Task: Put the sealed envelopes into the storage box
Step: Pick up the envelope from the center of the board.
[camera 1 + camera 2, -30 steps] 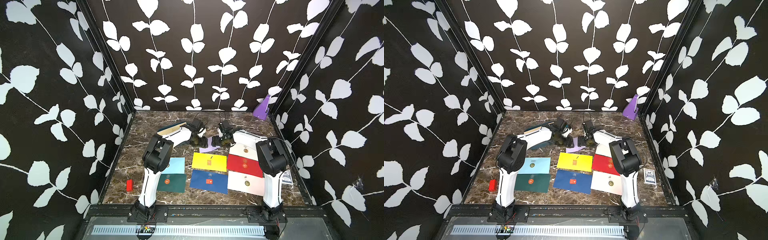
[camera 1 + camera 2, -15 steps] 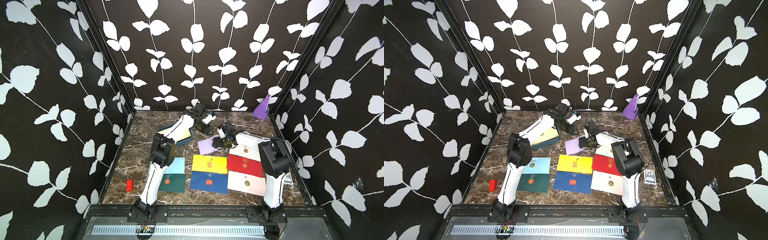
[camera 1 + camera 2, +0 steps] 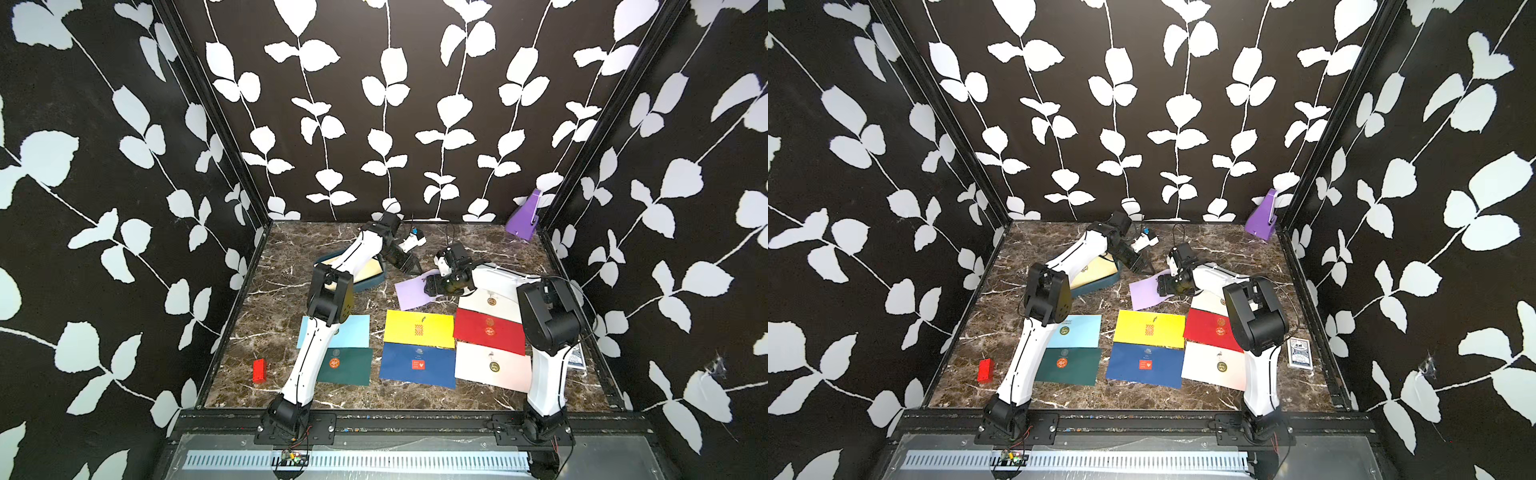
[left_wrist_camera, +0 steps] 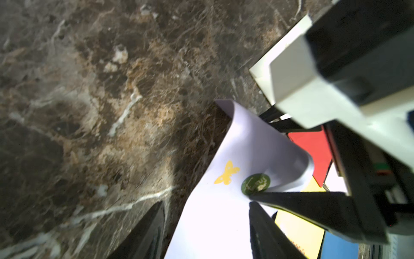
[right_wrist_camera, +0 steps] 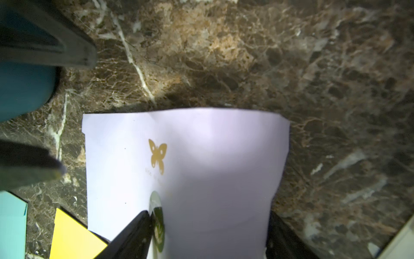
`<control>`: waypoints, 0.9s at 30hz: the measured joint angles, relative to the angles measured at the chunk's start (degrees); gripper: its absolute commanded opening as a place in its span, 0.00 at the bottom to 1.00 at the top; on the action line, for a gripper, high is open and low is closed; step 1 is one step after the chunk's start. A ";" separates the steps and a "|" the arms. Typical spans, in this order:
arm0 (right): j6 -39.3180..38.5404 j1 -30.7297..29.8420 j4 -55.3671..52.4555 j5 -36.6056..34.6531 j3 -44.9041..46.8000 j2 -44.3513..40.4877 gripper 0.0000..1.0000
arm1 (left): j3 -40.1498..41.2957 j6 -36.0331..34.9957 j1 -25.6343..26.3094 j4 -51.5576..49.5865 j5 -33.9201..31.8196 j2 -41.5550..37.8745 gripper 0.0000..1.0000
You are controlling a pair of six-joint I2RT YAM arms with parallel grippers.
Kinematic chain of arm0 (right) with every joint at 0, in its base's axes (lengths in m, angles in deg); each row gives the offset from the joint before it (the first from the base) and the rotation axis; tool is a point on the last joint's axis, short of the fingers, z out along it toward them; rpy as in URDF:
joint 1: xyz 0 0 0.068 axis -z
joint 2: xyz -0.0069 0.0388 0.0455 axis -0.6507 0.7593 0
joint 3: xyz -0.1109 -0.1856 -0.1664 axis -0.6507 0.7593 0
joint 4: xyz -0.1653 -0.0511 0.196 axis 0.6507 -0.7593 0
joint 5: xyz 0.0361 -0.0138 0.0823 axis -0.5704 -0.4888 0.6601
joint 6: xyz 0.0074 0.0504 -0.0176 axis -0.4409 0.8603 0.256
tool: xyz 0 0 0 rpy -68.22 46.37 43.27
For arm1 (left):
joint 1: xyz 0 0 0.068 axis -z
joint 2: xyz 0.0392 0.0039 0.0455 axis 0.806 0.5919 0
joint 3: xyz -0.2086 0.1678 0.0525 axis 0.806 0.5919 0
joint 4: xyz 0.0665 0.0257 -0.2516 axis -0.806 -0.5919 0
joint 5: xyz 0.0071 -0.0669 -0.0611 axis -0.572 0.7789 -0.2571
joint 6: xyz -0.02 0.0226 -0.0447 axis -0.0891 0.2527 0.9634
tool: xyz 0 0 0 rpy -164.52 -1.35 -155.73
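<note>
Midway between the arms, the right pincer (image 3: 430, 286) grips the lilac envelope (image 3: 409, 294) edge to edge, bowing it. Spread and empty, the left pincer (image 3: 409, 266) hangs just beside its free end; the box (image 3: 374, 283) lies beyond, nearer the left arm.

No legible words, gold butterfly mark (image 5: 158, 155) on lilac envelope (image 5: 212, 168), script on green seal (image 4: 255, 183) unreadable
</note>
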 measured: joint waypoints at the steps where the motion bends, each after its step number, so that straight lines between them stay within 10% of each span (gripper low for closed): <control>1: -0.20 0.02 0.11 0.22 0.00 0.04 0.77 | 0.00 -0.35 0.04 -0.02 0.57 0.04 0.64; 27: -3.93 0.07 1.57 2.58 0.00 0.28 0.76 | -1.05 -6.03 0.24 -1.92 4.42 3.74 0.63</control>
